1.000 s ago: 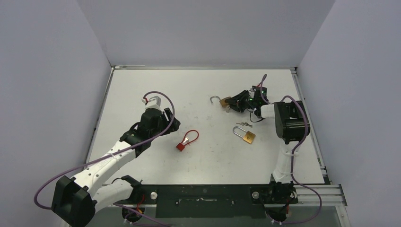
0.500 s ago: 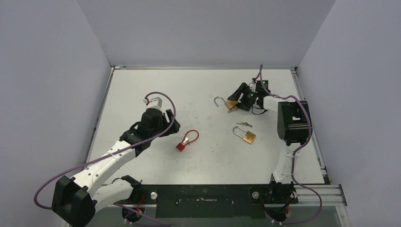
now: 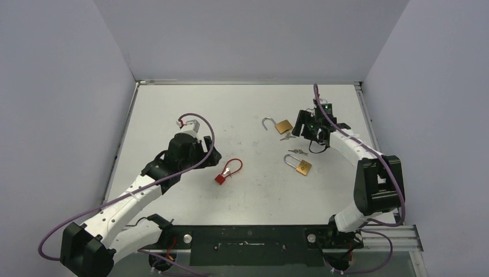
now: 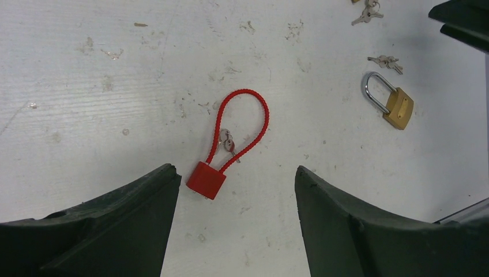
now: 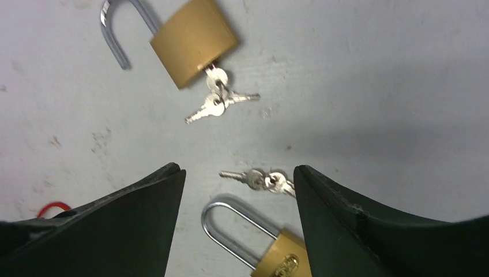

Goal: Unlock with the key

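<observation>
A brass padlock [image 3: 283,126] [image 5: 194,41] lies at the back right with its shackle swung open and a key bunch [image 5: 218,95] in its keyhole. My right gripper [image 3: 302,124] [image 5: 238,171] hangs open just right of it, holding nothing. Nearer me lies a second brass padlock [image 3: 302,167] [image 5: 281,257], shackle shut, with loose keys [image 3: 297,152] [image 5: 259,179] beside it. A red cable lock [image 3: 221,178] [image 4: 206,180] with a small key [image 4: 229,141] on its loop lies mid-table. My left gripper [image 3: 212,153] [image 4: 233,173] stands open over it, empty.
White walls enclose the table on the left, back and right. The black base rail [image 3: 248,238] runs along the near edge. The right arm's purple cable [image 3: 320,109] loops above its wrist. The tabletop [image 3: 242,109] is scuffed.
My right gripper has opened and let go of the open brass padlock, which now lies on the table. That arm drew back to the right. My left jaws spread slightly wider.
</observation>
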You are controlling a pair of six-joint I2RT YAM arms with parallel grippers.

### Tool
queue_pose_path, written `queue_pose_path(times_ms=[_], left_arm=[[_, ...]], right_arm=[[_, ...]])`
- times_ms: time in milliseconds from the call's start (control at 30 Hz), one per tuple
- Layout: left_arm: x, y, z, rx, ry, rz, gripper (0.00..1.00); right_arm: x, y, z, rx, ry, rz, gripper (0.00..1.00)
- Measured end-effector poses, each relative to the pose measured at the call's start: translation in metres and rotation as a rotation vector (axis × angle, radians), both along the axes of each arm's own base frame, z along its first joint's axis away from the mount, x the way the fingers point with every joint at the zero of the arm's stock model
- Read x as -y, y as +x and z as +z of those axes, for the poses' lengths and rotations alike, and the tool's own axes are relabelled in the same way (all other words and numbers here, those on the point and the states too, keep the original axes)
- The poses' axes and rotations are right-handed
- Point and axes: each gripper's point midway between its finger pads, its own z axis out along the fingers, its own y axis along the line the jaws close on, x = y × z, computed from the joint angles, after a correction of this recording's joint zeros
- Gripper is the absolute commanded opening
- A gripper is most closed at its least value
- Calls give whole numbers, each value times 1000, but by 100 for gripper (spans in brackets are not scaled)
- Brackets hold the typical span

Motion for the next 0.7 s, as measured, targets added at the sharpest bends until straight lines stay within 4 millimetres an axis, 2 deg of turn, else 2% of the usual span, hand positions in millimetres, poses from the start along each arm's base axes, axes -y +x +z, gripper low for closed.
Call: queue_pose_path(times_ms=[100,233,333,400,567,700], left_arm=[[2,-2,1,0,-10,-15,71],[5,-4,0,-6,-19,-31,71],[7,-5,-1,-14,-21,-40,71],[7,-5,-3,-21,-19,-42,71],[10,-9,-7,-35,-22,-64,71],[9,-9,-8,-28,-13,-76,72]], right_arm=[[5,-28,-17,-68,-62,27,59],[11,-51,-35,-152,-118,54,48],[10,-53,-41,-170,-143,76,37],[7,-54,-47,-188,-163,98,34],[-4,-57,-63,-238,-253,199,33],[-1,-54,-64,-246,-331,240,33]])
